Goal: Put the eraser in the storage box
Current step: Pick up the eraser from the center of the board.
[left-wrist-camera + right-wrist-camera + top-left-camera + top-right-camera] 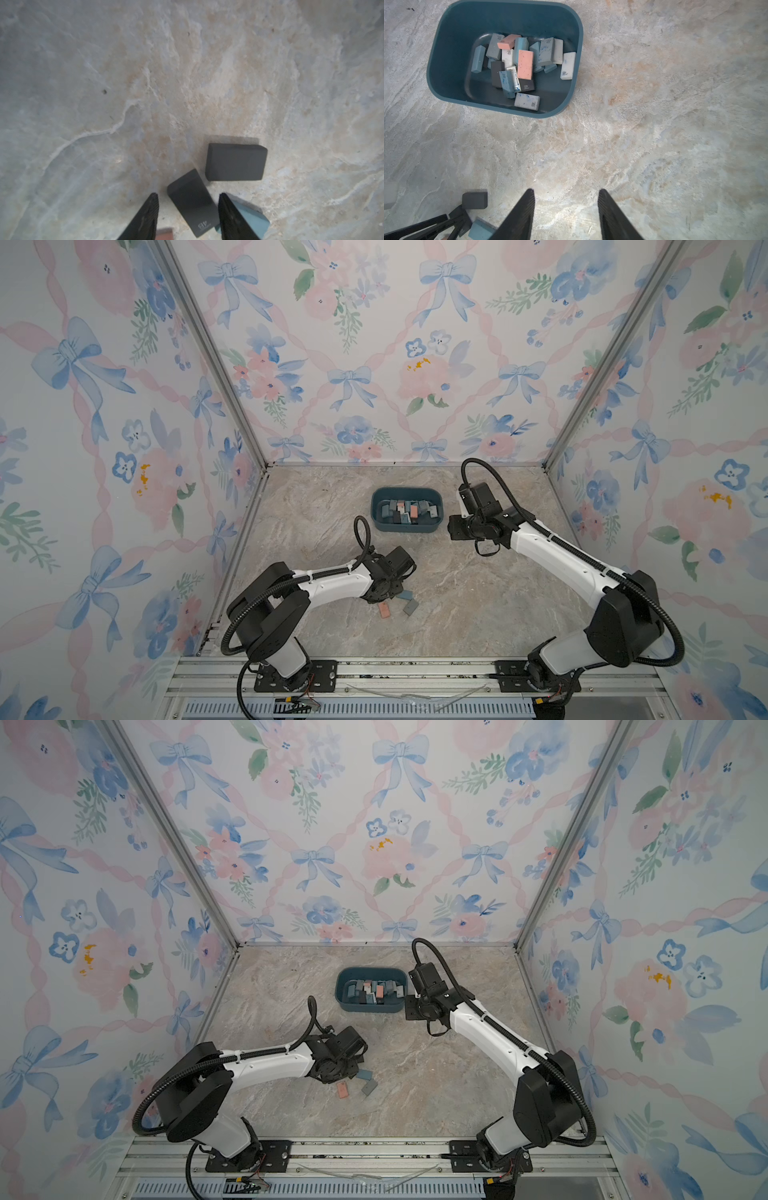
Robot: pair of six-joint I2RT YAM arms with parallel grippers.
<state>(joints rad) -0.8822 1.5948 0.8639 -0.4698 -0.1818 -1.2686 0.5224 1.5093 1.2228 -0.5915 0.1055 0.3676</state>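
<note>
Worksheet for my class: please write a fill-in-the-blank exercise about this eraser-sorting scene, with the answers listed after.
The teal storage box holds a pile of ____. Between the fingers of the left gripper lies a black eraser marked ____. The right gripper stands open and holds ____. The pink eraser on the table lies beside the ____ arm.
Missing words: erasers; 4B; nothing; left.

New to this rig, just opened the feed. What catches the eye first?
The floral wallpaper with blue bows fills every wall. Toward the back of the table, the storage box holds a heap of erasers. Nearer, the left gripper straddles a dark eraser, jaws open.
</note>
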